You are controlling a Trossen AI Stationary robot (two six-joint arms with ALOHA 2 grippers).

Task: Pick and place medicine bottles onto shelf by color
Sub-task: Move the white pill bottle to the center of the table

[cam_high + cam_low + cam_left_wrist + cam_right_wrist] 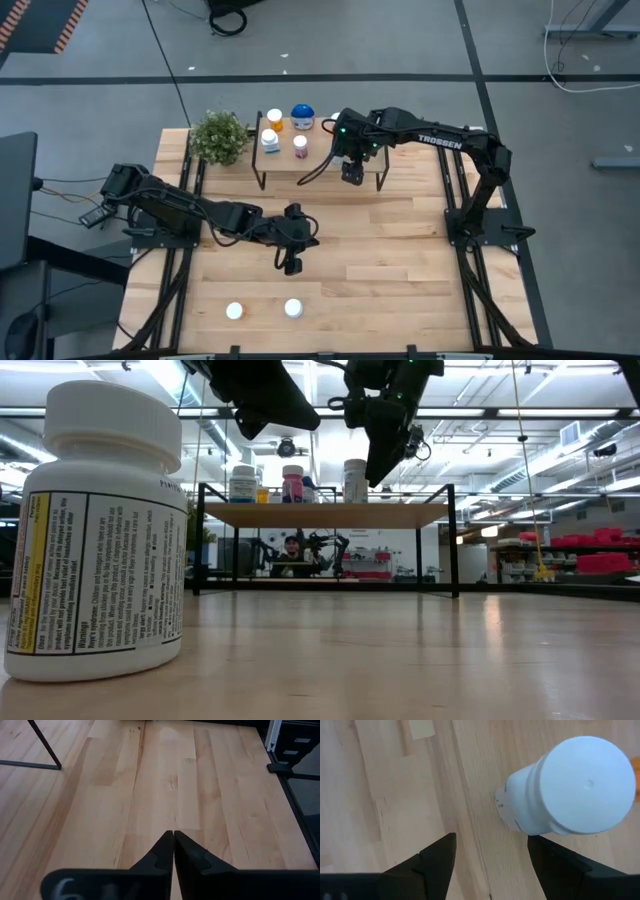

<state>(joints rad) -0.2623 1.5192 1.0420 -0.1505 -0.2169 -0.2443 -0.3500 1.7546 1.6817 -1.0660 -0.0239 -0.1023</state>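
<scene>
The shelf (325, 165) stands at the table's far side. On it stand an orange bottle (275, 120), a blue-lidded bottle (302, 116), a bluish-white bottle (270, 140) and a pink bottle (300, 146). A white-capped white bottle (580, 790) stands upright on the shelf board, also seen in the low view (355, 480). My right gripper (490, 842) hangs open over the shelf's right part (352, 175), the white bottle just past its fingertips. My left gripper (173, 840) is shut and empty above the table's middle (293, 262).
Two white-capped bottles (234, 311) (293, 308) stand near the table's front edge; one fills the low view's left (95, 530). A green potted plant (220, 135) stands left of the shelf. Bare tabletop (400, 260) lies between the shelf and the front edge.
</scene>
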